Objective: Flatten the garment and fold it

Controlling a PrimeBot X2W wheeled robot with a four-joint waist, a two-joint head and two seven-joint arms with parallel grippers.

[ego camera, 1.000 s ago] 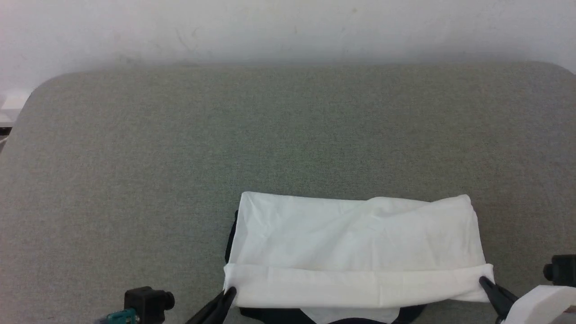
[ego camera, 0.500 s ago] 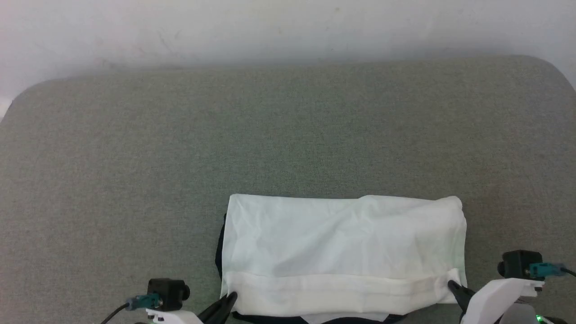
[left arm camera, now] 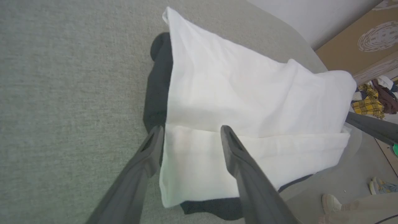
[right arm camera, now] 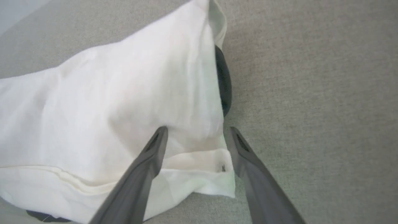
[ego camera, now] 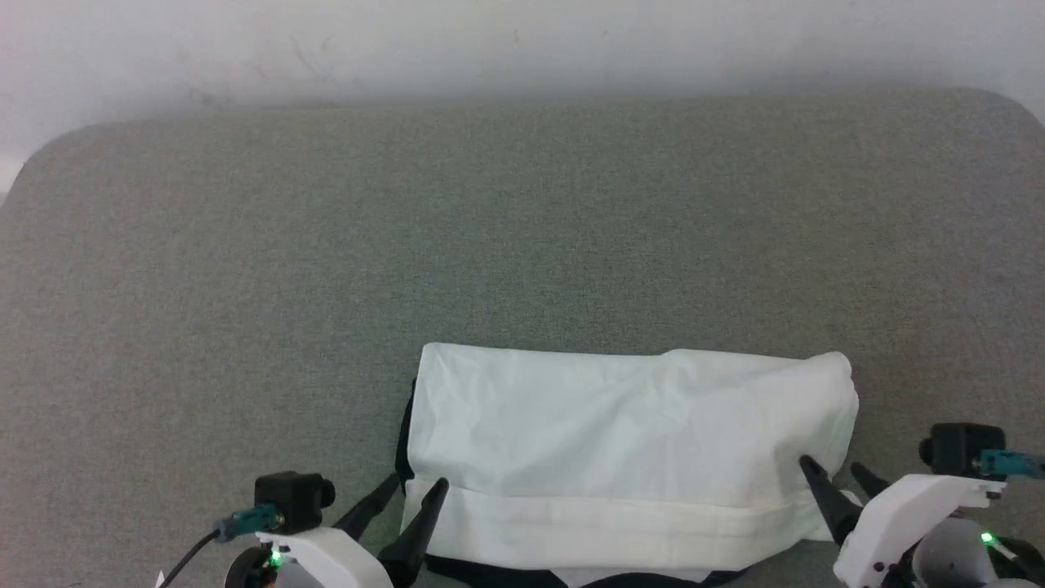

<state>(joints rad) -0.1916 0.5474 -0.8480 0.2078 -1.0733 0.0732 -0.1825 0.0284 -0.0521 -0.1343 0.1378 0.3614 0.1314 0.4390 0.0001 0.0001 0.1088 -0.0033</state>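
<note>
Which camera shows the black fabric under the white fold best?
Left wrist view: the black fabric runs broadly along the white panel's side and near corner. Head view gives thin dark slivers at its edges; right wrist view, a small bulge at the opposite side.

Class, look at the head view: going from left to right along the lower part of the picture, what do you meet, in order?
In order: left arm's black camera → left claw, open → garment, white panel up → right claw, open → right arm's black camera.
</note>
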